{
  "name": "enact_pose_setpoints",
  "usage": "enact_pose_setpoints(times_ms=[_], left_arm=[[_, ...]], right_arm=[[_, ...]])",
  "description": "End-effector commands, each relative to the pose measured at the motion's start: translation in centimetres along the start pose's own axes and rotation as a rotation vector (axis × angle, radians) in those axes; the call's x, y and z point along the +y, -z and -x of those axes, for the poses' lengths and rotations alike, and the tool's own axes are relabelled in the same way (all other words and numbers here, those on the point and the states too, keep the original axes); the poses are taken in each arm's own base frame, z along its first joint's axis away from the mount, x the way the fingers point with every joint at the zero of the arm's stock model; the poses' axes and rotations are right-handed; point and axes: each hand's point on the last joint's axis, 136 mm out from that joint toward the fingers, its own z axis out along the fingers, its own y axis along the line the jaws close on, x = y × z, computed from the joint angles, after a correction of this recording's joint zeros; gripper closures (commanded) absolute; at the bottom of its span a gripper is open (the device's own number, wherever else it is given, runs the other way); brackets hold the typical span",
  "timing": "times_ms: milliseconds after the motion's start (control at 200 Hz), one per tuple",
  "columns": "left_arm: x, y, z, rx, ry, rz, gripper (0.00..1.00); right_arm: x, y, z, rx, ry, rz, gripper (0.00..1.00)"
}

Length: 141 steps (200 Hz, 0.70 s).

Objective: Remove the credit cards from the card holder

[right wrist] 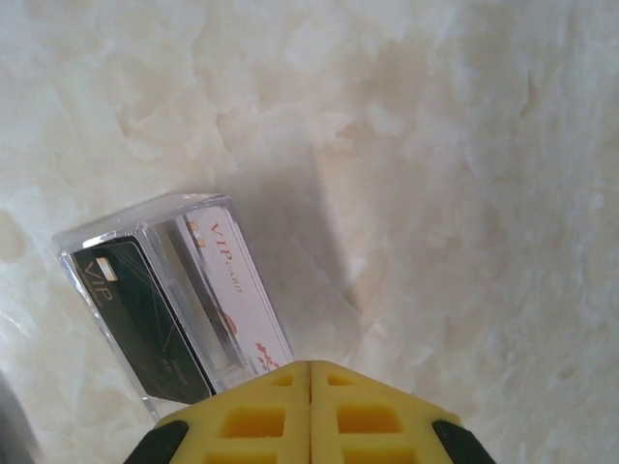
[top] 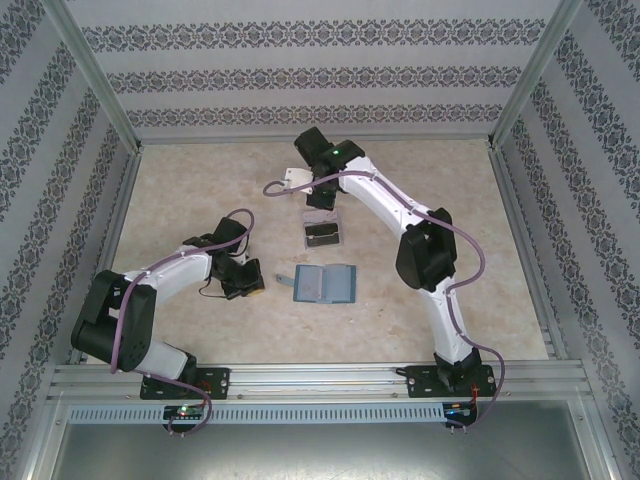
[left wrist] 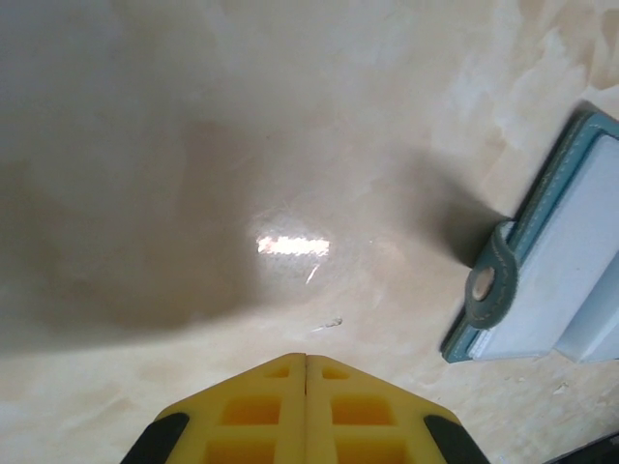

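- The desk (top: 180, 200) is of pale marble pattern, and patterned walls cut it off on three sides.
- The right arm (top: 400, 215) reaches far over the desk. In the top view its dark wrist covers the right jaws. In the right wrist view the two yellow tips are pressed together with nothing between them.
- The left arm (top: 170, 270) is folded at the near left. In the left wrist view the left jaws are also together and hold nothing. The bottom edge of that view cuts them off.
- The card holder (top: 325, 284) lies open and flat near the middle of the desk. It is to the right of the left jaws, with bare desk between them. In the left wrist view the card holder (left wrist: 571, 251) is ahead and to the right of the tips, apart from them, and the right edge cuts it off. Whether its grey pockets contain anything, I cannot tell.
- A clear box (top: 322, 232) stands beyond the holder, just near the right wrist. In the right wrist view the clear box (right wrist: 145, 215) lies ahead and to the left of the tips, which hide its near corner. I cannot tell if they touch it.
- The credit cards (right wrist: 237, 290) lie side by side inside this box. One is white with "VIP" written on it, and a dark card (right wrist: 145, 324) is beside it.
- The tab strap (left wrist: 491, 285) sticks out from the holder's edge, toward the left jaws.
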Motion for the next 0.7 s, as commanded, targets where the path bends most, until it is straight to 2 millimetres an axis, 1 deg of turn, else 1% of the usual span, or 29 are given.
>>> enact_pose_setpoints(times_ms=[0, 135, 220, 245, 290, 380, 510, 580, 699], left_arm=[[-2.4, 1.0, 1.9, -0.053, -0.022, -0.084, 0.99], [-3.8, 1.4, 2.6, -0.069, -0.044, -0.128, 0.99], [-4.6, 1.6, 2.9, -0.070, -0.060, -0.154, 0.99], [-4.9, 1.6, 3.0, -0.070, -0.064, -0.164, 0.99], [-5.3, 1.7, 3.2, -0.069, -0.072, -0.176, 0.99], [-6.2, 1.8, 3.4, -0.062, -0.086, -0.196, 0.99], [-7.2, 1.8, 3.6, -0.047, -0.109, -0.215, 0.99], [-7.8, 1.5, 3.6, -0.033, -0.123, -0.216, 0.99], [-8.7, 0.9, 3.5, -0.016, -0.151, -0.218, 0.99]], right_arm=[[-0.5, 2.1, 1.5, -0.090, -0.227, -0.049, 0.92], [-0.4, 2.9, 1.2, -0.123, -0.423, -0.061, 0.94], [0.1, 3.4, 1.3, -0.164, -0.559, -0.037, 1.00], [0.3, 3.7, 1.4, -0.183, -0.597, -0.027, 1.00], [1.0, 3.7, 1.5, -0.206, -0.666, 0.002, 1.00], [2.3, 4.3, 1.7, -0.264, -0.785, 0.057, 1.00], [3.9, 4.5, 0.5, -0.267, -0.974, 0.110, 1.00], [5.1, 4.5, 0.3, -0.260, -1.056, 0.159, 1.00], [7.0, 3.9, -0.7, -0.233, -1.213, 0.220, 1.00]])
